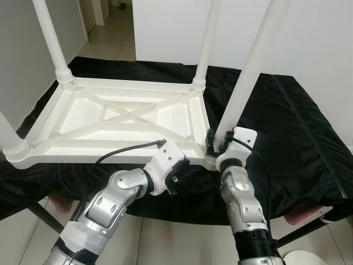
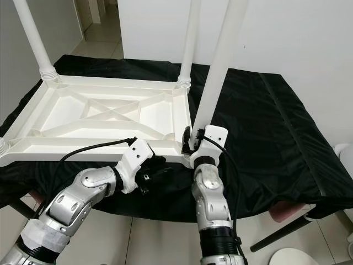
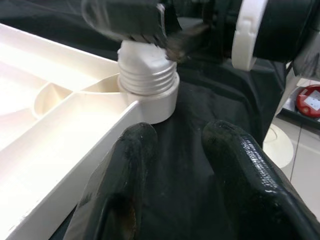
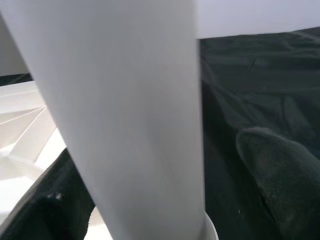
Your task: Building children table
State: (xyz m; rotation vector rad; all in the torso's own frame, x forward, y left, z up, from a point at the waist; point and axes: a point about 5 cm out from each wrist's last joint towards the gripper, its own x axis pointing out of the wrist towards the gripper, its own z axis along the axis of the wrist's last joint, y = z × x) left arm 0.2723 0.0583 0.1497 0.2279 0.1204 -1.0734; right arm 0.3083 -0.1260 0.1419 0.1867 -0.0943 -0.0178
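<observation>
Right gripper (image 1: 212,141) stands open around the white leg (image 1: 248,72) just above the upturned tabletop's (image 1: 110,118) corner socket; beside it, left gripper (image 3: 175,165) hovers spread

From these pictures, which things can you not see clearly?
- Table legs: tops cut off by the head views' upper edge.
- Threaded corner socket: how far the leg sits in it, blurred by the right gripper in the left wrist view.
- Black cloth: hides the support beneath.
</observation>
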